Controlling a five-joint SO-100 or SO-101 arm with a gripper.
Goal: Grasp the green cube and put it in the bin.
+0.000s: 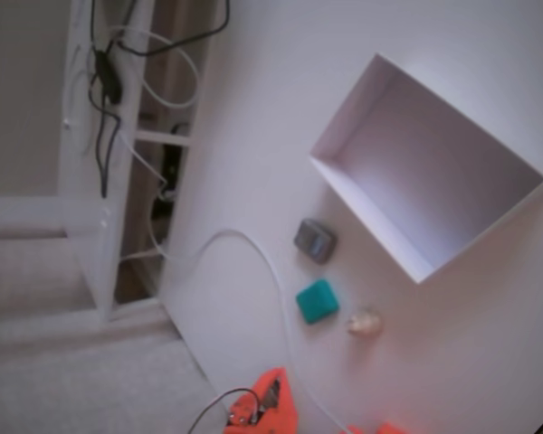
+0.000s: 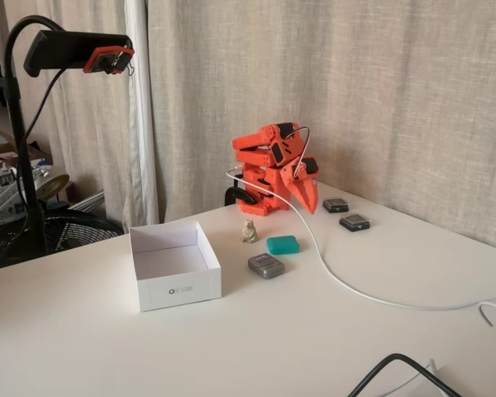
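Though rounded, green cube [image 2: 282,244] lies flat.

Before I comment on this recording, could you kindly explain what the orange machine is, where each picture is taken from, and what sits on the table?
The orange machine is a small robot arm folded up at the back of the white table. Its gripper points down and holds nothing; it is shut. One fixed view looks down from above, likely from the camera on the black stand; the other looks across the table. On the table lie the green cube, a grey block, a small beige figure, the empty white bin, two dark pieces and a white cable.
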